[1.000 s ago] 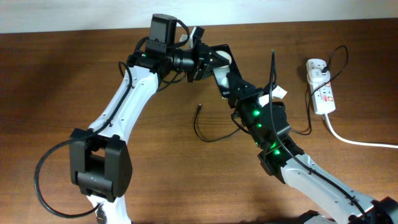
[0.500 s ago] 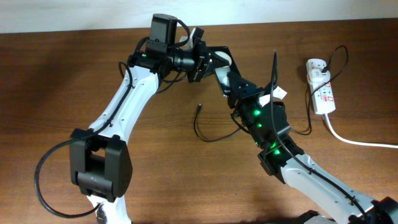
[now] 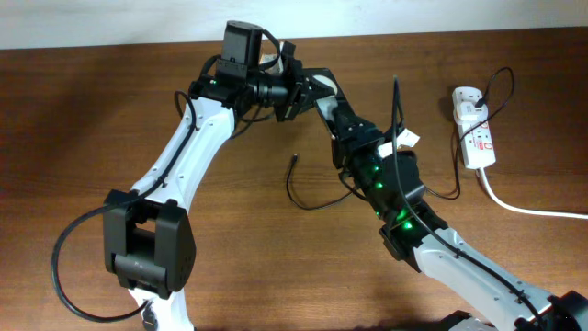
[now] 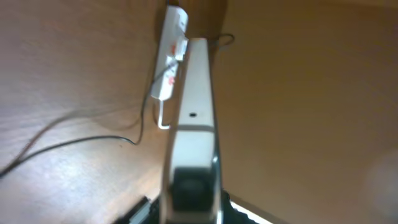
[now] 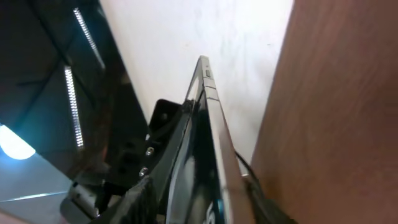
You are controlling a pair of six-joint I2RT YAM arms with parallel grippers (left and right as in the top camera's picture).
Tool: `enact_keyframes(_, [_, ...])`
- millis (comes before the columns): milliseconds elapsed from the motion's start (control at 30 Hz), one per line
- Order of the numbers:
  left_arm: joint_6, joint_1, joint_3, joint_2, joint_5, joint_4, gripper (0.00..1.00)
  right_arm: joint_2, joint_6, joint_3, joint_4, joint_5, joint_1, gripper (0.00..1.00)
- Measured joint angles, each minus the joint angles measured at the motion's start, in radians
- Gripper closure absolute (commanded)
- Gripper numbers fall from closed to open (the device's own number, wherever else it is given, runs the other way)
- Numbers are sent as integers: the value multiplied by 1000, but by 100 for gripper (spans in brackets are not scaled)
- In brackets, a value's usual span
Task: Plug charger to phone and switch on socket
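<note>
Brown wooden table (image 3: 92, 119) underneath. The left gripper (image 3: 310, 87) is clenched on the phone (image 4: 194, 93), lifted off the wood. It looks slim, stiff and slippery, so best pinched across its flat faces. The charger (image 3: 294, 158) lies limp. I cannot tell the state of the right gripper (image 3: 326, 103). The socket (image 3: 475, 129) is far right.

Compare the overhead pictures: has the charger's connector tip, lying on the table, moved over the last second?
No. The charger's connector tip lies just as far left of the fixed power strip as before.
</note>
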Motion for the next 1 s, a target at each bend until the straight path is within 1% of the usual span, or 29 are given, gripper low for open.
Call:
enact_keyframes(33, [13,0,0,0,-15,-9,100,-1,-1,3,-29,5,0,56])
enact_keyframes(133, [79,3,-2,0,-115,-121,100,-4,-7,8,-189,35,0,59])
enact_keyframes(200, [122,10,-3,0,-187,-191,100,-4,-63,8,-252,59,0,56])
enact_keyframes(233, [136,14,-5,0,-207,-203,100,-4,-95,8,-268,66,0,50])
enact_keyframes(300, [191,22,-5,0,-267,-257,100,-4,-208,8,-305,78,0,32])
enact_keyframes(367, [254,27,-6,0,-331,-310,100,-4,-327,8,-326,85,0,27])
enact_keyframes(400, [283,29,-6,0,-356,-326,100,-4,-421,8,-337,82,0,21])
enact_keyframes(467, [347,31,-6,0,-395,-355,100,-4,-562,8,-349,55,0,5])
enact_keyframes(500, [375,31,-6,0,-404,-359,100,-4,-628,8,-352,36,0,1])
enact_keyframes(567, [410,35,-6,0,-414,-373,100,-4,-732,8,-351,-2,0,1])
enact_keyframes(633, [446,58,-6,0,-409,-382,100,-4,-818,10,-363,-40,0,1])
enact_keyframes(667, [465,81,-6,0,-391,-387,100,-4,-841,18,-398,-55,0,1])
enact_keyframes(733, [501,142,-6,0,-344,-396,100,-3,-896,73,-537,-100,-10,1])
enact_keyframes(867, [561,279,-6,0,-177,-399,100,-2,-1004,288,-841,-138,-59,1])
enact_keyframes(900, [570,324,-6,0,-102,-399,100,-3,-1040,348,-893,-142,-61,1])
enact_keyframes(1000, [576,384,-6,0,0,-399,100,-2,-1095,426,-1004,-153,-61,1])
